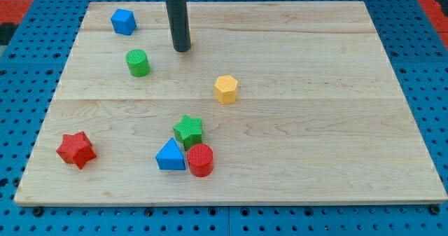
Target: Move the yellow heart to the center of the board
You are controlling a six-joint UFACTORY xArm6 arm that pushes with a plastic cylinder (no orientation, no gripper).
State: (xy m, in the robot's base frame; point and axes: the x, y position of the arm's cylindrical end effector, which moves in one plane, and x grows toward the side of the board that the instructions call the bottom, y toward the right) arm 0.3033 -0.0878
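1. Camera view, layout: you are looking down at a pale wooden tabletop (pixel 315 124) on a blue pegboard, with eight blocks in sight, one of them only barely.
   - A blue cube (pixel 123 22) sits near the view's top left, with a green cylinder (pixel 138 63) below it.
   - A yellow hexagon (pixel 226 89) stands alone, a little left of the board's middle.
   - Toward the view's bottom, a green star (pixel 188 130), a blue triangle (pixel 170 155) and a red cylinder (pixel 200 160) sit packed close together.
   - A red star (pixel 75 149) lies well apart at the lower left.

2. Camera view, the task's thing: the yellow heart shows only as a thin sliver at the dark rod's right edge, just above the tip. The rest of it is hidden behind the rod (pixel 177 15).

3. Camera view, the tool: it is a plain straight rod with no jaws, so it neither opens nor closes, and it holds nothing.
   - My tip (pixel 182 50) rests on the tabletop near the view's top, to the right of the green cylinder and clear of it.
   - It is up and to the left of the yellow hexagon, and touches no fully visible block.

4. Why it stands there, as a judgement: the board's centre lies down and to the right of my tip. A push from here toward the centre would therefore leave the heart behind, as the rod stands on the heart's near side. The yellow hexagon lies near that line and could be knocked.
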